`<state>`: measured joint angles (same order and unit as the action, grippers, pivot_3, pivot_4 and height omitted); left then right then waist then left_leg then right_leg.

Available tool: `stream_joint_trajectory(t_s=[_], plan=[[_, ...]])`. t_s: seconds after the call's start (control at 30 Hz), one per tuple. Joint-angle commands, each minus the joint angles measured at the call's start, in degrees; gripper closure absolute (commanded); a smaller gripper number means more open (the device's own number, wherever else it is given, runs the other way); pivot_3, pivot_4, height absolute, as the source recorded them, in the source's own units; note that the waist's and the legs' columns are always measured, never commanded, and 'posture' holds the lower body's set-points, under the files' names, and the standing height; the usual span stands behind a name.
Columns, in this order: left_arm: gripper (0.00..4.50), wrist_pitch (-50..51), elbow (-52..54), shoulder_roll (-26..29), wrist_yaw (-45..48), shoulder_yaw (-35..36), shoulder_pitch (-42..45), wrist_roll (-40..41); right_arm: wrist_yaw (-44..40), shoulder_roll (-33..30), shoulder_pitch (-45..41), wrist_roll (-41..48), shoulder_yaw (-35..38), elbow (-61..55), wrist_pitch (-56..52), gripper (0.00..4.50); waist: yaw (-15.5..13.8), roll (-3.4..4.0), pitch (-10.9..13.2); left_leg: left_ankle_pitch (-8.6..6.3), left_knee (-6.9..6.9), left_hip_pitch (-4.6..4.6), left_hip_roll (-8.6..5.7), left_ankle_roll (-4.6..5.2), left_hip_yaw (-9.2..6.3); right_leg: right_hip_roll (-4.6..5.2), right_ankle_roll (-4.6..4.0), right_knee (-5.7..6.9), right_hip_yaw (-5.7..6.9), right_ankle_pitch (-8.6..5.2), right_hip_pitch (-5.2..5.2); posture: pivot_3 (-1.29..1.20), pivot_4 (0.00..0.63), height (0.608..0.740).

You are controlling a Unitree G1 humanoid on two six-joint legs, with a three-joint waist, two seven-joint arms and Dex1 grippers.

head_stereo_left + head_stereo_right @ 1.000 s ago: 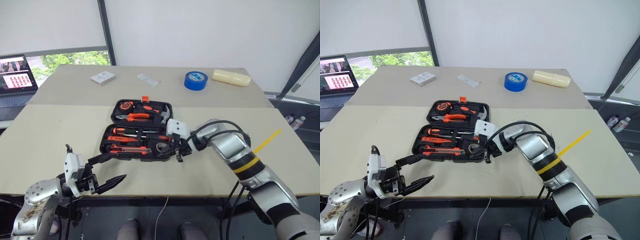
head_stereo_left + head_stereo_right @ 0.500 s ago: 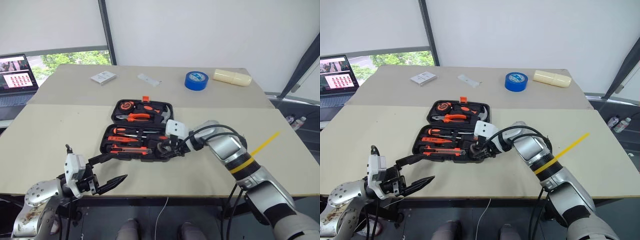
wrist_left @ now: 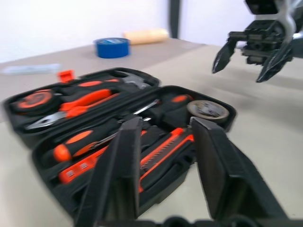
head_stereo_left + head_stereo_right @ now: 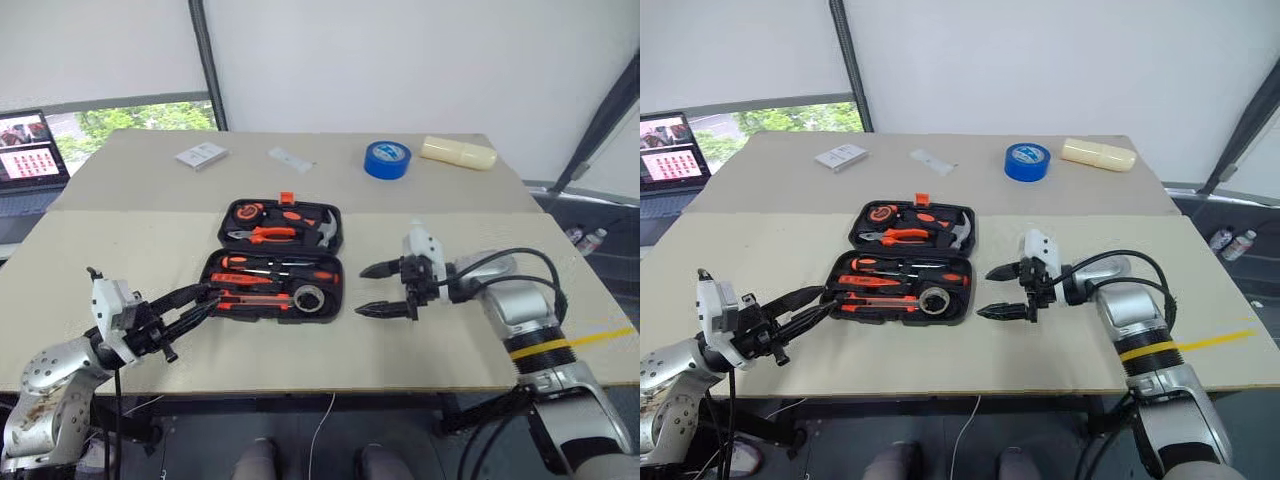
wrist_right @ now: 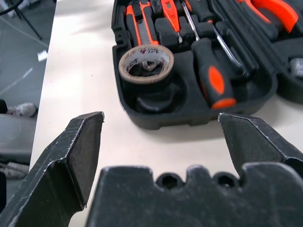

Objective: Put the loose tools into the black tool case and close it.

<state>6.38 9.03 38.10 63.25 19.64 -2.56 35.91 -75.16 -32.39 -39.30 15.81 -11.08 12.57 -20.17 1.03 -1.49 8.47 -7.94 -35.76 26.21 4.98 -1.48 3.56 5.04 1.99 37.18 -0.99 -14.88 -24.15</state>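
The black tool case (image 4: 218, 271) lies open mid-table. Its near half holds black-and-orange screwdrivers (image 4: 270, 263), an orange-black utility knife (image 4: 252, 298) and a small light tan tape roll (image 4: 312, 296) in the right-hand recess. The tape roll (image 5: 144, 61) also shows ahead of my right gripper (image 4: 362, 291), which hovers open and empty just right of the case. My left gripper (image 4: 208, 297) sits at the case's near left corner. Its fingers (image 3: 125, 156) are apart with nothing between them and point across the utility knife (image 3: 163, 151).
The case's far half holds orange-handled pliers (image 4: 268, 235) and a hammer (image 4: 318, 228). At the back of the table lie a blue tape roll (image 4: 388, 159), a cream package (image 4: 458, 152), a white box (image 4: 201, 156) and a small packet (image 4: 291, 159). A laptop (image 4: 30, 145) stands far left.
My right gripper opened, left the tape roll in the case and drew back to the right. My left gripper narrowed and moved up to the case's near left corner.
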Motion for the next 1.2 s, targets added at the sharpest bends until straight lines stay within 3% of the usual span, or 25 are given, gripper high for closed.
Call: stream_joint_trajectory(t_s=[0.03, 0.17, 0.27, 0.4, 0.5, 0.6, 0.97, 1.2], plan=[[2.56, -1.23, -0.12, 1.37, 2.89, -0.77, -0.44, -0.84, 0.9, 1.45, -1.19, -0.39, -2.53, -6.43, -2.04, 0.0, 0.01, 0.0, 0.0, 0.0, 0.01, 0.0, 0.01, 0.0, -0.01, -0.02, 0.0, 0.0, 0.0, 0.0, 0.01, 0.0, 0.15, 0.74], [2.56, -0.82, 0.04, 2.43, 5.77, -3.25, -1.69, -2.17, 4.87, 4.85, -2.95, -1.75, -7.91, -12.56, -11.86, 0.0, -0.01, 0.01, 0.01, 0.0, 0.01, 0.0, 0.02, -0.01, -0.01, -0.01, -0.02, 0.0, 0.01, -0.01, -0.02, 0.0, 0.15, 0.74], [1.83, -1.28, 0.73, 1.13, 4.14, -4.09, -2.08, -3.11, 7.34, 6.26, -4.84, -4.98, -11.52, -13.01, -13.77, 0.0, -0.24, 0.02, 0.02, -0.01, 0.0, 0.01, 0.02, -0.02, 0.01, 0.04, -0.02, -0.01, 0.02, -0.01, -0.02, 0.0, 0.15, 0.74], [0.15, -4.11, 1.09, -0.15, 3.83, -4.91, -2.81, -5.02, 9.08, 6.33, -6.51, -8.07, -13.83, -11.47, -13.16, 0.0, -0.86, 0.02, 0.01, -0.02, -0.04, 0.02, -0.01, -0.06, 0.03, 0.14, -0.15, -0.09, 0.11, -0.09, -0.1, 0.0, 0.15, 0.74], [0.02, -4.55, 1.5, -0.64, 3.6, -5.37, -3.52, -5.23, 9.25, 5.9, -7.21, -9.59, -14.95, -11.12, -13.45, 0.0, -0.86, 0.01, 0.01, -0.02, -0.04, 0.02, -0.02, -0.06, 0.07, 0.16, -0.18, -0.09, 0.11, -0.09, -0.04, 0.0, 0.15, 0.74], [0.0, -4.62, 1.9, -1.03, 3.12, -5.55, -3.74, -5.2, 9.21, 5.65, -7.6, -10.64, -15.66, -10.5, -13.3, 0.68, -0.74, 0.01, 0.01, -0.01, -0.02, 0.04, 0.0, -0.04, 0.08, 0.13, -0.08, -0.04, 0.1, -0.02, -0.02, 0.0, 0.15, 0.74], [0.0, -4.3, 2.62, -0.99, 2.29, -5.77, -4.07, -4.94, 8.56, 7.27, -8.97, -11.16, -15.32, -8.06, -11.7, 4.39, -0.34, 0.02, 0.01, 0.0, -0.02, 0.04, 0.0, -0.03, 0.07, 0.12, -0.02, -0.03, 0.1, 0.0, -0.01, 0.0, 0.15, 0.74], [0.0, -4.11, 2.8, -1.18, 1.98, -5.97, -3.81, -4.85, 3.75, 4.78, -9.47, -8.22, -14.35, -11.23, -14.67, 4.46, -0.38, 0.02, 0.01, 0.0, -0.02, 0.04, 0.0, -0.03, 0.07, 0.13, -0.02, -0.03, 0.1, 0.0, -0.01, 0.0, 0.15, 0.74]])
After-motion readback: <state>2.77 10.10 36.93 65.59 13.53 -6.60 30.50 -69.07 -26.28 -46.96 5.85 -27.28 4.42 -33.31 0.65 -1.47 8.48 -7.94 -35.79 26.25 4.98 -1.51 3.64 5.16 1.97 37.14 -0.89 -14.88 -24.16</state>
